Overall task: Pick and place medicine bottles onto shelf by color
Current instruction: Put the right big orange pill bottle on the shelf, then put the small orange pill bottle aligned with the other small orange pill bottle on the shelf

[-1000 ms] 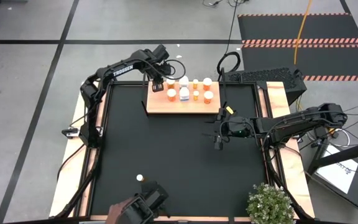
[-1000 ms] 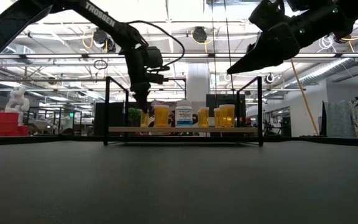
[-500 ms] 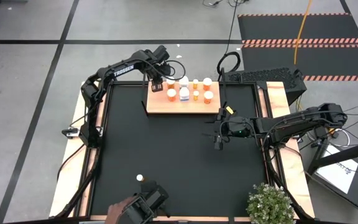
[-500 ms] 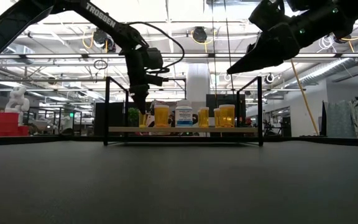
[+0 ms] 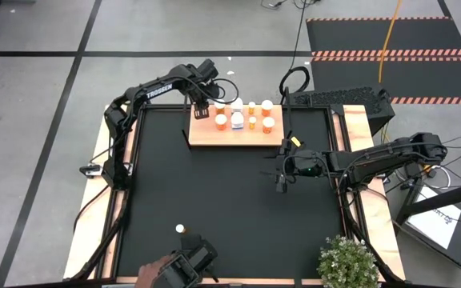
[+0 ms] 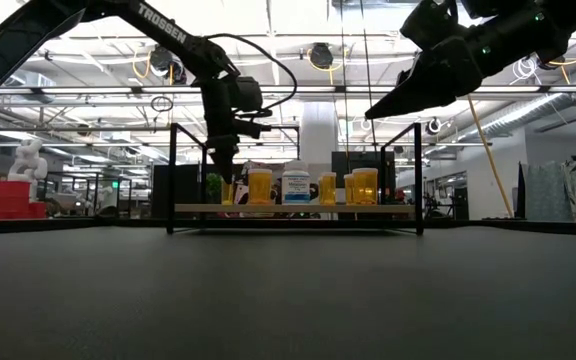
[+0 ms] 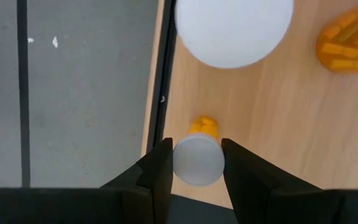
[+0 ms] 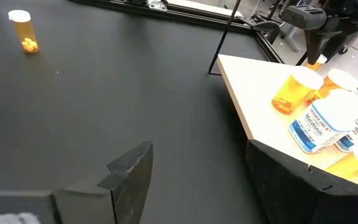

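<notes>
Close: left tool (image 7: pixel 197 163) grips orange bottle (image 7: pixel 199 158) at shelf (image 7: pixel 272 118) edge.

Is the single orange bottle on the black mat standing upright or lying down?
Upright. In the right wrist view the bottle stands with its white cap on top; the high view shows only its round cap.

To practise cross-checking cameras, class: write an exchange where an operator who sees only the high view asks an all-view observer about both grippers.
Operator: Has the left gripper gripped anything on the light-wood shelf?
Observer: Yes. It is closed on the white cap of a small orange medicine bottle standing near the shelf's edge.
Operator: Is the right gripper open?
Observer: Yes. It stands open above the black table, with nothing between its jaws.
</notes>
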Controlling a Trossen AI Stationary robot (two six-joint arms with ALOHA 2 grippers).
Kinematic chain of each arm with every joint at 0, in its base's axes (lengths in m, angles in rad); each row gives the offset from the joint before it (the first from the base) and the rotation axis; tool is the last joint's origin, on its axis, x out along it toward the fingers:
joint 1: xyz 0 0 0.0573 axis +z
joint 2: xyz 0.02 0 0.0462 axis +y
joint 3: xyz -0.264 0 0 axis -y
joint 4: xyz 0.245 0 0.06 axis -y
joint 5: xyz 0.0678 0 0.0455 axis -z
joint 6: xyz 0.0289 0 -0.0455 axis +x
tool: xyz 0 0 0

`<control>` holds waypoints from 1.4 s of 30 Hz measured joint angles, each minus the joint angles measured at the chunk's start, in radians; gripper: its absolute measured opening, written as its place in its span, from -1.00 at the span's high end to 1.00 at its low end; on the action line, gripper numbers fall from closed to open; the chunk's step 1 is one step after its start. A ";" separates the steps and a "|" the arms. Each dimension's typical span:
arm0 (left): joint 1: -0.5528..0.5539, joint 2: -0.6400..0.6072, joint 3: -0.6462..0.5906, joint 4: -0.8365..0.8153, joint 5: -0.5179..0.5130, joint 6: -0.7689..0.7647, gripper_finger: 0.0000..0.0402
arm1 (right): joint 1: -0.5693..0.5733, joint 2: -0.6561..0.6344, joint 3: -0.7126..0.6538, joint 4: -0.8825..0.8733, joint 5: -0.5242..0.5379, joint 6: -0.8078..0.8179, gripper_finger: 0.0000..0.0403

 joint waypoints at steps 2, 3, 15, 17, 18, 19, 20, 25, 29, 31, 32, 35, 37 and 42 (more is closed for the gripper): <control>-0.005 0.000 0.000 -0.005 0.000 -0.001 0.36 | 0.000 0.000 0.000 0.000 0.000 0.000 -0.25; -0.007 0.000 0.000 -0.006 0.000 -0.001 0.36 | 0.000 0.000 0.000 0.000 0.000 0.000 -0.25; -0.010 0.004 -0.004 -0.008 -0.014 -0.037 0.04 | 0.000 0.000 0.000 0.000 0.000 0.000 -0.25; -0.012 0.004 -0.004 0.005 -0.015 -0.047 -0.07 | 0.000 0.000 0.000 0.000 0.000 0.000 -0.25; -0.014 0.004 -0.004 0.005 -0.015 -0.048 -0.12 | 0.000 0.000 0.000 0.000 0.000 0.000 -0.25; -0.015 0.002 -0.004 0.003 -0.015 -0.050 -0.17 | 0.000 0.000 0.000 0.000 0.000 0.000 -0.25; -0.017 -0.003 -0.004 0.002 -0.017 -0.054 -0.20 | 0.000 0.000 0.000 0.000 0.000 0.000 -0.25; -0.040 -0.072 -0.003 0.006 -0.035 -0.075 -0.27 | 0.000 0.000 0.000 0.000 0.000 0.000 -0.25; -0.072 -0.146 -0.003 0.005 -0.060 -0.109 -0.27 | 0.000 0.000 0.000 0.000 0.000 0.000 -0.25; -0.089 -0.185 -0.002 -0.001 -0.061 -0.139 -0.27 | 0.000 0.000 0.000 0.000 0.000 0.003 -0.25; -0.102 -0.202 -0.002 -0.005 -0.060 -0.157 -0.27 | 0.000 0.000 0.000 0.000 0.000 0.007 -0.25; -0.147 -0.254 -0.002 -0.052 -0.060 -0.204 -0.27 | 0.000 0.000 0.000 0.000 0.000 0.007 -0.25; -0.193 -0.282 -0.001 -0.083 -0.060 -0.232 -0.27 | 0.000 0.000 0.000 -0.002 0.000 0.007 -0.25; -0.327 -0.335 -0.001 -0.168 -0.060 -0.287 -0.27 | 0.000 0.000 0.000 -0.013 0.000 0.021 -0.25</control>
